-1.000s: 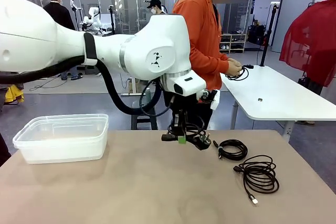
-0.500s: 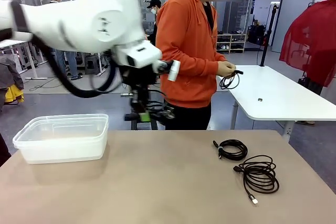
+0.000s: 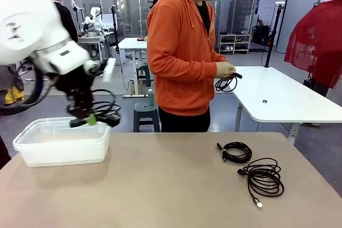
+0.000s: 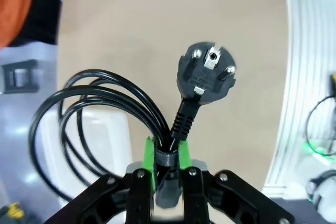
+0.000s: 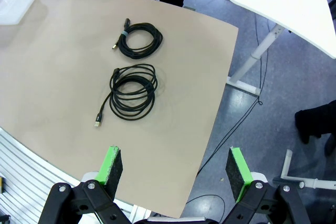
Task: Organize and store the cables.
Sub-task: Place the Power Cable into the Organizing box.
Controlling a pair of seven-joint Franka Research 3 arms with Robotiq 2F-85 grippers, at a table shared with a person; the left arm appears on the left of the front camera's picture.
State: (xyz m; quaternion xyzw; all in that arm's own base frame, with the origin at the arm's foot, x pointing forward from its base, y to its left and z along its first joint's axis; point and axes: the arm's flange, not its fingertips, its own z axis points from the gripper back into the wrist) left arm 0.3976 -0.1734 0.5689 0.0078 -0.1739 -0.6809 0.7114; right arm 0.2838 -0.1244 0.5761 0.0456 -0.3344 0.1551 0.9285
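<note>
Swung left from the table's (image 3: 160, 185) middle, the left claw (image 3: 88, 122) is clamping the coiled power cable (image 3: 109, 111) and hovering over the clear bin's (image 3: 48, 143) right edge.

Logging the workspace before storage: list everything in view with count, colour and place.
table: 1, tan, foreground
container: 1, clear, table's left part
power cable: 1, black, in the left gripper above the container
small coil: 1, black, table's right part
large coil: 1, black, nearer the robot
hand-held cable: 1, black, person's hands
white table: 1, behind right
person: 1, orange hoodie, far side
left gripper: 1, black-green, shut on power cable
right gripper: 1, black-green, open, above table's right edge
</note>
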